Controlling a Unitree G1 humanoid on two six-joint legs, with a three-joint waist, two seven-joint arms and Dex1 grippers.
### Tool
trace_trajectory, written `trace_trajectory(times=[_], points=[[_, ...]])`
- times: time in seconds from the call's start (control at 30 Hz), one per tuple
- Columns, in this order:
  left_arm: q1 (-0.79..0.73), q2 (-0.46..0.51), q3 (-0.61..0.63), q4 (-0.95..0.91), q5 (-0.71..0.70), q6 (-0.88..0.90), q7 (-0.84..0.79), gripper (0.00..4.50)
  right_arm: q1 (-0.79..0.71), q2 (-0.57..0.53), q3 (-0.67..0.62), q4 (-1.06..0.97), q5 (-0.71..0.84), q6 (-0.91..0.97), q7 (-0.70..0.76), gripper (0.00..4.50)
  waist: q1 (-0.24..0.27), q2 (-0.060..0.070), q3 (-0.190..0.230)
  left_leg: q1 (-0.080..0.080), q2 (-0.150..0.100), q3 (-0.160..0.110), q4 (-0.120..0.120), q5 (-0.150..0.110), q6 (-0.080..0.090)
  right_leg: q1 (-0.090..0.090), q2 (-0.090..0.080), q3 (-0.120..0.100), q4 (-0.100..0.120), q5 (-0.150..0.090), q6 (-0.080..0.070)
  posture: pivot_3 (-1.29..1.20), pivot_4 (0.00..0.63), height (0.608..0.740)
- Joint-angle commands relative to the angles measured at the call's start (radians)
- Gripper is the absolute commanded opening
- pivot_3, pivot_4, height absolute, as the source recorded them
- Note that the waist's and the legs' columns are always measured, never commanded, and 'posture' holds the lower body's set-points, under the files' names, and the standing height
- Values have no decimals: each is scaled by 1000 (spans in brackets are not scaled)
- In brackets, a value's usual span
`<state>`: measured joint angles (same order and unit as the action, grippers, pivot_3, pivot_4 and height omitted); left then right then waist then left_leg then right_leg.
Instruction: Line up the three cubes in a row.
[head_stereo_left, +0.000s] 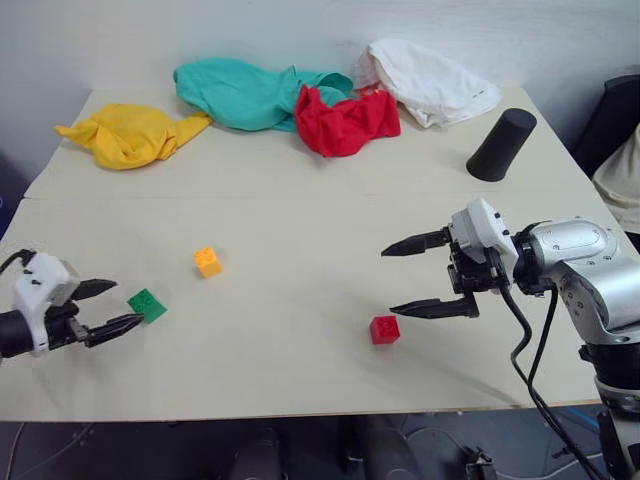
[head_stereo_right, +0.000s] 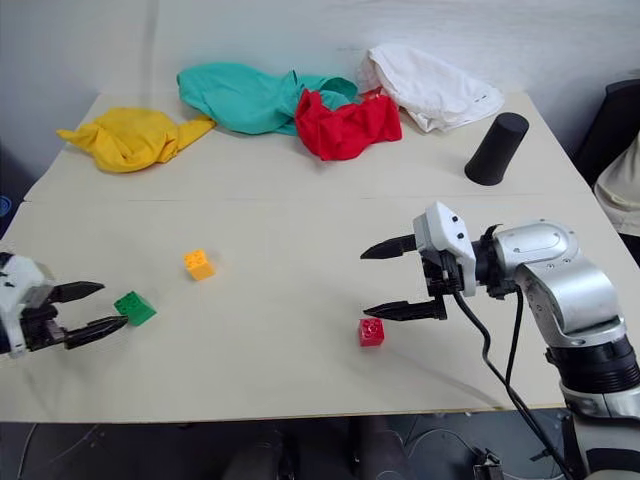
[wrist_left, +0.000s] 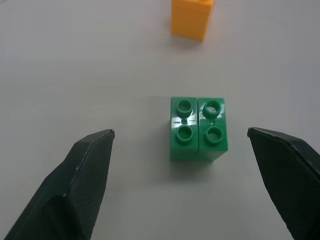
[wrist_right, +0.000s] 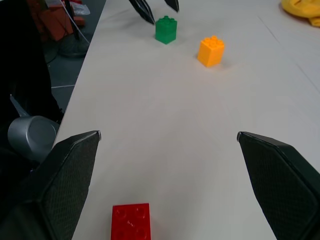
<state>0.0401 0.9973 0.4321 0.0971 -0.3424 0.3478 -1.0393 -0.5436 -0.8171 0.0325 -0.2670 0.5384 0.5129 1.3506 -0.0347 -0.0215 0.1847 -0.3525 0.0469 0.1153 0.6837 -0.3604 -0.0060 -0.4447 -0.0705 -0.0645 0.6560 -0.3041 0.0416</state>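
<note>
Left eye view shows a pale tabletop (head_stereo_left: 300, 200) against a white wall, with yellow (head_stereo_left: 128, 134), teal (head_stereo_left: 245, 92), red (head_stereo_left: 345, 120) and white cloths (head_stereo_left: 428, 80) heaped along its far edge and a black cylinder (head_stereo_left: 501, 144) tilted at far right. My left gripper (head_stereo_left: 112, 308) is spread wide just beside the green cube (head_stereo_left: 147, 304), the orange-yellow cube (head_stereo_left: 207, 261) a little beyond it. My right gripper (head_stereo_left: 412, 277), also spread and empty, hovers just above the red cube (head_stereo_left: 384, 329), well apart from the other two.

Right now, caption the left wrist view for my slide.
Open left gripper hovers around the green cube on the table, orange-yellow cube beyond.
</note>
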Motion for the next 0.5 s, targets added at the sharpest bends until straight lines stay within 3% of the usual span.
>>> trace_trajectory(times=[0.03, 0.33, 0.43, 0.5], points=[[-53, 8, -42, 57, 38, -45, 8, 4500, 6, -12, -26, -38, 23, 5, -18, 4486, 4, 0, 0, 0, 0, 0, 0, 0, 0, 0, 0, 0, 0, 0, 0, 0, 150, 740], [-116, -44, -85, 108, 18, -65, -3, 4500, 14, -12, -13, -44, 15, -4, -29, 4486, 5, 0, 0, 0, 0, 1, 0, 0, 0, 0, 0, 0, 1, 0, 0, 0, 150, 740], [-92, -49, -93, 97, 30, -65, -6, 3937, 16, -16, -7, -49, 13, -9, -18, 4500, 6, 0, 0, 0, 0, 1, 0, 1, 0, 0, 0, 0, 1, 0, 0, 0, 150, 740], [-86, -49, -91, 92, 29, -67, -8, 3320, 6, -13, -8, -43, 12, -9, -21, 4500, 6, 0, 0, 0, 0, 1, 0, 1, 0, 0, 0, 0, 1, 0, 0, 0, 150, 740]])
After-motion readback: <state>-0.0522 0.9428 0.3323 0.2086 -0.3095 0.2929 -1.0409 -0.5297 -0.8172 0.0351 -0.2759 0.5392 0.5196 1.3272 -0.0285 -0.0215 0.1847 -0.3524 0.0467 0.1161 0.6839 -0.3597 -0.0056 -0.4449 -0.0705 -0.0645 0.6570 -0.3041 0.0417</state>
